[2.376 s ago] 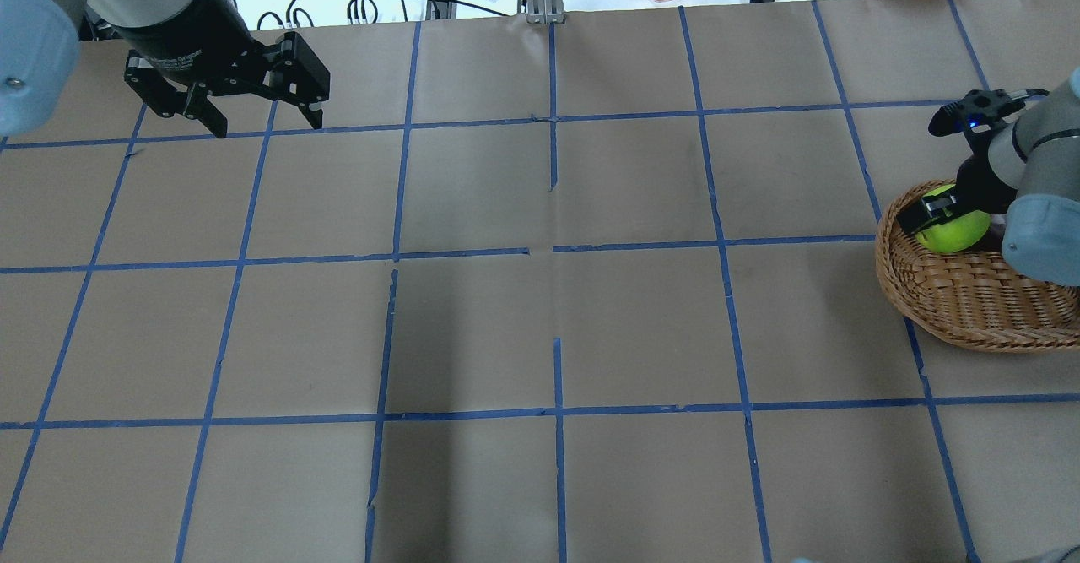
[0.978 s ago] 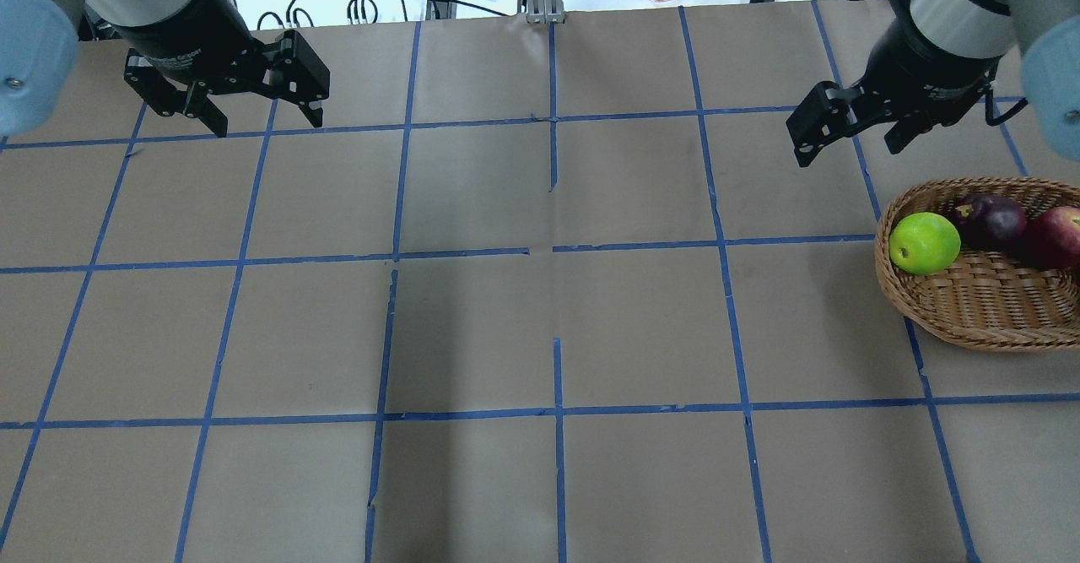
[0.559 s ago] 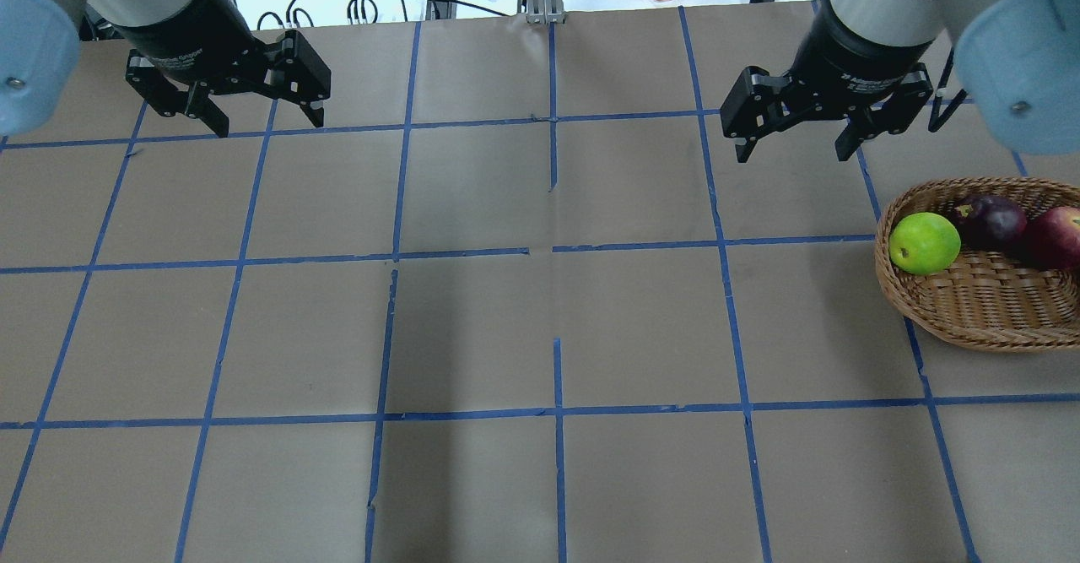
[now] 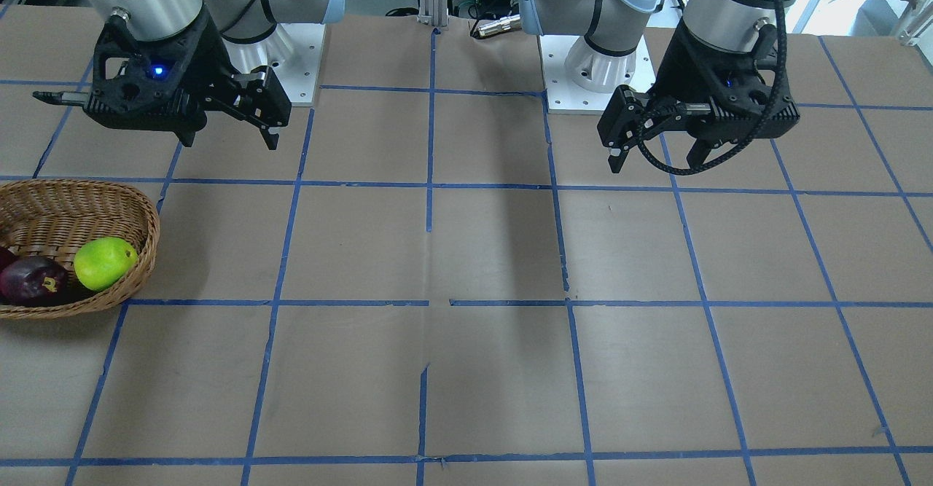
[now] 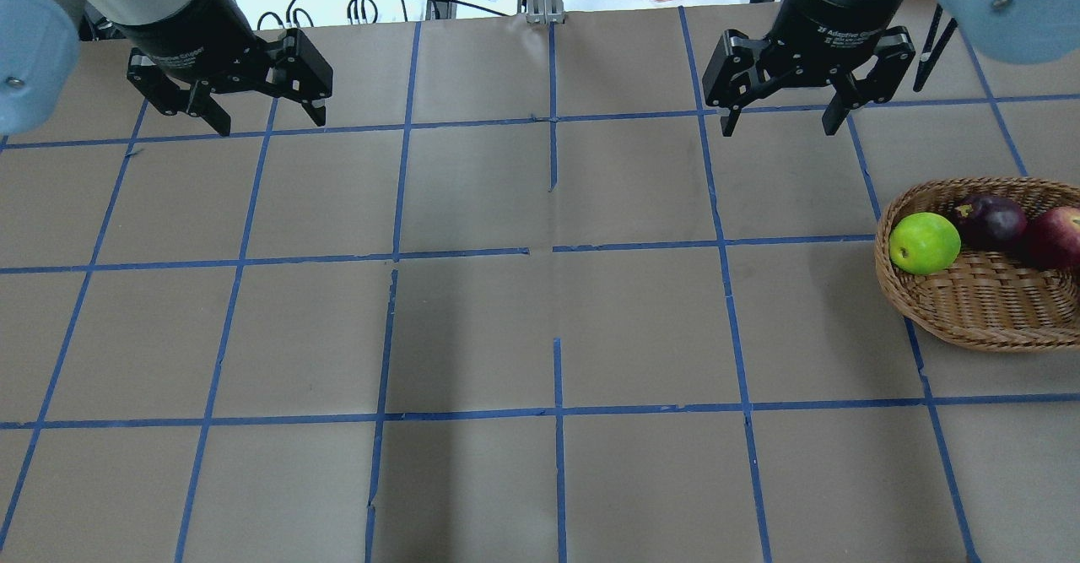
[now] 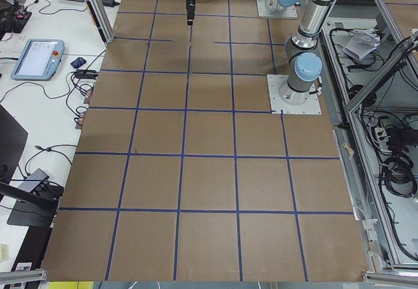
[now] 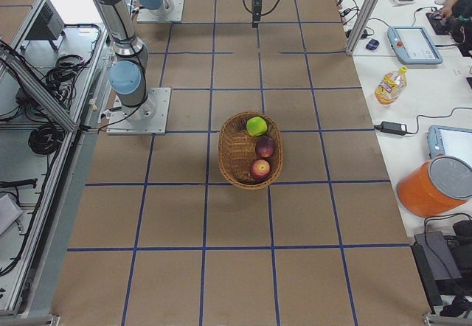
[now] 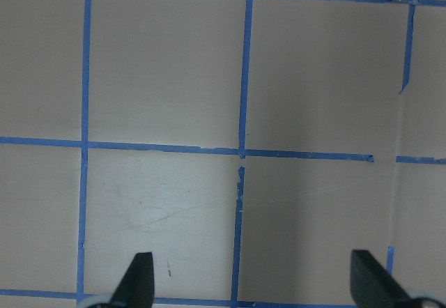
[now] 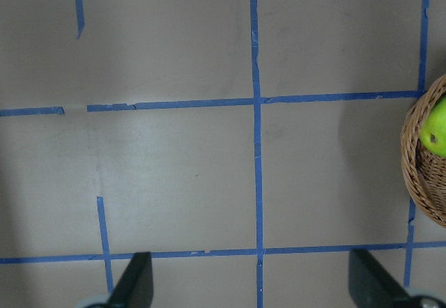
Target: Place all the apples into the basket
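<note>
Wicker, light brown and woven into a shallow oval, the basket sits at the right edge of the overhead frame, partly cut off there, on the brown-paper tabletop gridded with blue tape. It holds all three apples. The yellow-green apple is at the basket's left end, pressed against the rim. The dark maroon apple is just beside it, and the red apple is beyond that, touching or nearly touching the maroon one. No apple can be seen anywhere else on the tabletop in any view, so the task looks finished. The right pincer hangs in the upper right of the overhead frame, well apart from the basket, spread wide and carrying nothing. Its wrist view shows bare paper between the fingertips and only a sliver of basket and green apple at the right edge. The left pincer hangs in the upper left, likewise released and empty. The main risk now is disturbing what is already done. The basket is shallow and probably light, and the green apple sits high against the low rim. If the right arm dropped or swung across that corner it could knock the rim, tip the basket or shift it, and the green apple would most likely roll out first. Round fruit on smooth paper would then run freely.
</note>
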Motion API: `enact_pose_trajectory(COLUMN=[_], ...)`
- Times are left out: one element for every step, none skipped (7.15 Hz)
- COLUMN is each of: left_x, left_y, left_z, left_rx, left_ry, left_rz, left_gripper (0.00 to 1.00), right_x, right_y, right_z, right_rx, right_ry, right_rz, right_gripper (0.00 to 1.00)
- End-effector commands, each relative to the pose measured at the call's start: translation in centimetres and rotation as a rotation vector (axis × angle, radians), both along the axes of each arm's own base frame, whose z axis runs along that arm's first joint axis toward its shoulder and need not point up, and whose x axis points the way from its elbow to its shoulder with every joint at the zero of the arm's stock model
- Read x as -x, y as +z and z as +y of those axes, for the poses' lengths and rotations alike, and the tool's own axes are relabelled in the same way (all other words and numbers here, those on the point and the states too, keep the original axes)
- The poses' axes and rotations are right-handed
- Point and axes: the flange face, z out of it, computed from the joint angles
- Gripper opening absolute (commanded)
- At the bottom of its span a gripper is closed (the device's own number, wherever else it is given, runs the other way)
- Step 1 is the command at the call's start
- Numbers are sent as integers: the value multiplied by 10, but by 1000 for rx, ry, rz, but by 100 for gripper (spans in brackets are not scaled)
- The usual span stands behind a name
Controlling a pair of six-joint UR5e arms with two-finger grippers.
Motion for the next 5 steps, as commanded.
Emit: enact_pose_trajectory(left_x=[1,1,1,1,1], left_y=[5,3,0,0,0], left_z=[1,2,2,3,3], left_rx=[9,6,1,1,1], left_ry=[0,-2,-2,0,-2], left_rz=[2,0,0,1,0], left_gripper=[100,100,100,100,100], right_x=[-1,0,0,0,0], right_y=[-7,-5,-5,-7,-7], right_z=[-1,-4,-4,-4,-4], right_rx=[-6,20,19,16,16], right_ry=[9,8,8,10,11], right_rz=[-8,-2,3,3,3], right_gripper=[100,100,100,100,100])
